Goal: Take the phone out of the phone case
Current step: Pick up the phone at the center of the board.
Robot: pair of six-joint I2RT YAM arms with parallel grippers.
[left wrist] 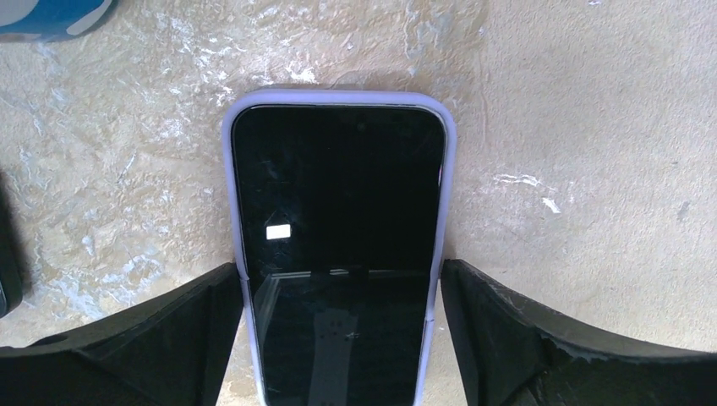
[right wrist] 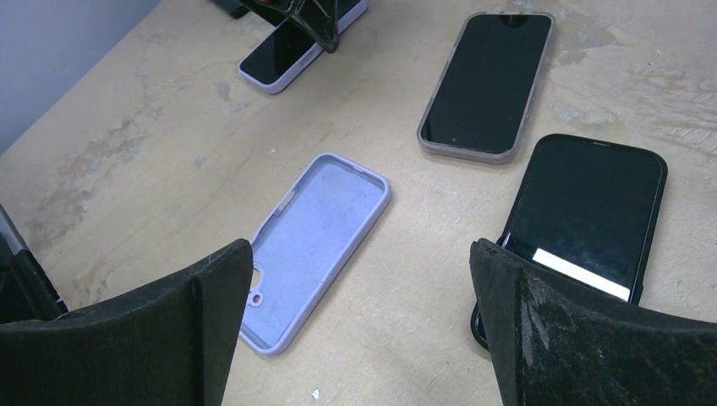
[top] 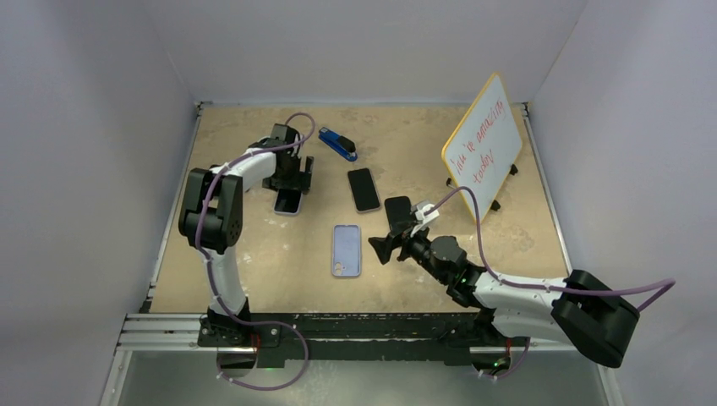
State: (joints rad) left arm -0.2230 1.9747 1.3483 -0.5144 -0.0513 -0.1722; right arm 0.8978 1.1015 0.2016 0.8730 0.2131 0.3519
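Note:
A black phone in a lavender case lies screen up at the back left of the table. My left gripper is open and straddles its lower half, with the fingers close to the case's sides. It also shows in the top view. My right gripper is open and empty, above bare table between an empty lavender case and a bare black phone. In the top view the right gripper is near the table's middle.
A second phone in a clear case lies mid-table, also in the right wrist view. The empty case lies in front of it. A blue tool lies at the back. A tilted whiteboard stands at the back right.

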